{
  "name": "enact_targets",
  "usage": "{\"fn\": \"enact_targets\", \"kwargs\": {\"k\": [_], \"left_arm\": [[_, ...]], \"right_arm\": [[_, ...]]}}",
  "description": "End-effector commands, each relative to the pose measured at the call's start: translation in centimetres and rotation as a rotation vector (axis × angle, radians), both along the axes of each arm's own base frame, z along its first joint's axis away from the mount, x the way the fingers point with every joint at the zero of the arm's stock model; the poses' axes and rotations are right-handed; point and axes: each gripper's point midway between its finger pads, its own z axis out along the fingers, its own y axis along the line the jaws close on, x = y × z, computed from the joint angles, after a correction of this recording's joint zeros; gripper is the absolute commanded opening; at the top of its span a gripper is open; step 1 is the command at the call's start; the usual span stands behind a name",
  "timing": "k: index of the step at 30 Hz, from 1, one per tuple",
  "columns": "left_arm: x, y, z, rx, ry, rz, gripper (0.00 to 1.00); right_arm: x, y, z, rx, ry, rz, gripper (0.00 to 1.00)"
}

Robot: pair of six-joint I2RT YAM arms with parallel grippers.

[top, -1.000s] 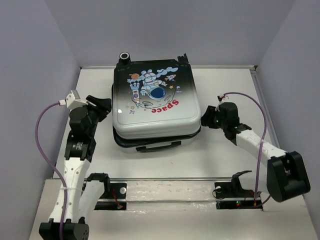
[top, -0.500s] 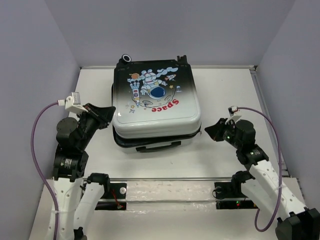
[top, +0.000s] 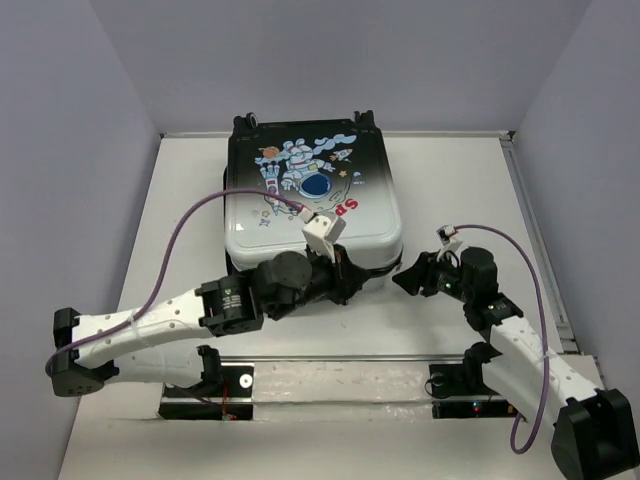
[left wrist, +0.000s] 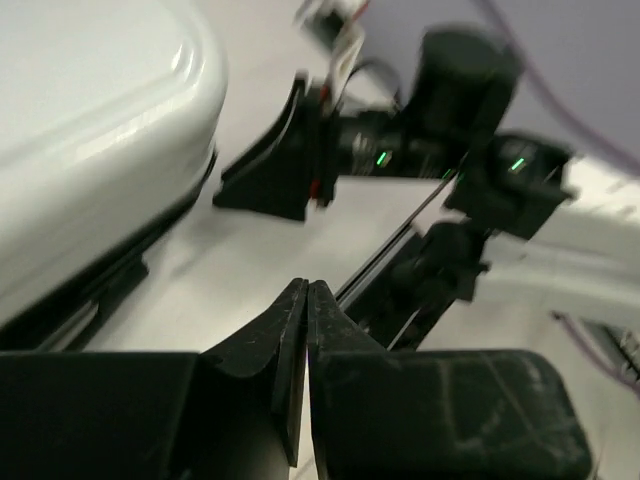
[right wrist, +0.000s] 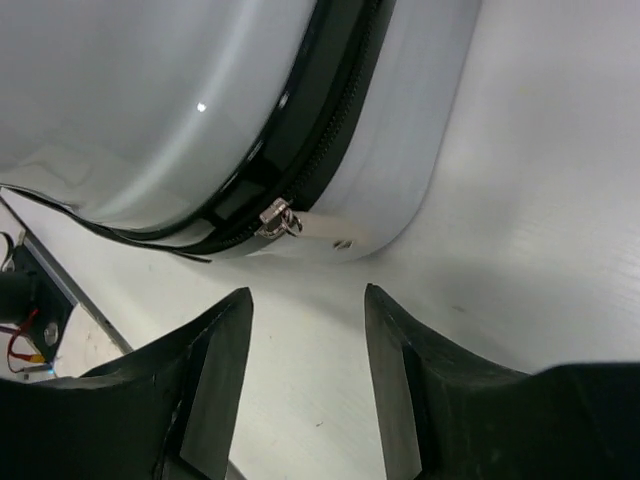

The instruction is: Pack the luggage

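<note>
Black jaws: left together, right parted

Top camera looks down, 2 wrist cameras close, all sharing luggage [top: 370,200]

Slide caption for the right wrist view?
Open right gripper lined up with the zipper pull on the luggage.

A white bench [top: 450,180] is boxed in by plain grey-lilac walls: a far wall [top: 330,60], a left wall [top: 60,200] and a right wall [top: 590,150]. A thin metal rail [top: 380,357] runs left to right near its near edge.
</note>
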Motion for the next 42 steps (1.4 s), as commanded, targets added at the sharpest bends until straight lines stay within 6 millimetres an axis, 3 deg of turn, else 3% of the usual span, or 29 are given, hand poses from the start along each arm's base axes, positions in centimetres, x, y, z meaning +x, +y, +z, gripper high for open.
{"fn": "enact_targets", "kwargs": {"k": [1, 3, 4, 6, 12, 18, 20, 27, 36, 42], "left_arm": [[-0.6, 1.4, -6.3, -0.016, 0.077, 0.099, 0.17], [-1.2, 1.2, -8.9, -0.049, 0.154, 0.111, 0.17], [-1.5, 1.8, -12.1, -0.001, 0.178, 0.13, 0.18], [-1.6, 3.0, -15.3, 0.03, 0.224, 0.169, 0.2], [-0.7, 6.6, -19.9, 0.041, 0.263, 0.303, 0.3], [0.6, 8.1, -21.2, 0.081, 0.226, 0.402, 0.37], [1.4, 8.6, -21.6, 0.099, 0.211, 0.454, 0.39], [4.1, 9.7, -22.8, 0.097, 0.239, 0.597, 0.68], [5.9, 12.1, -25.6, -0.069, 0.364, 0.752, 0.75], [6.5, 12.2, -25.9, -0.15, 0.387, 0.803, 0.79]], "right_arm": [[2.0, 0.9, 4.0, 0.038, -0.2, 0.035, 0.61], [2.4, 0.9, 4.1, 0.032, -0.227, 0.031, 0.65], [2.9, 0.9, 4.1, 0.031, -0.246, 0.029, 0.65], [3.7, 0.9, 3.9, 0.0, -0.272, 0.034, 0.66], [4.7, 2.4, 4.2, -0.019, -0.366, 0.151, 0.61], [4.8, 3.5, 4.4, 0.009, -0.415, 0.224, 0.38], [4.9, 3.3, 4.1, 0.001, -0.409, 0.216, 0.36], [4.4, 3.2, 3.7, 0.029, -0.412, 0.198, 0.24], [4.0, 3.0, 5.0, 0.069, -0.421, 0.17, 0.07], [3.6, 2.8, 4.3, 0.067, -0.377, 0.152, 0.07]]}}
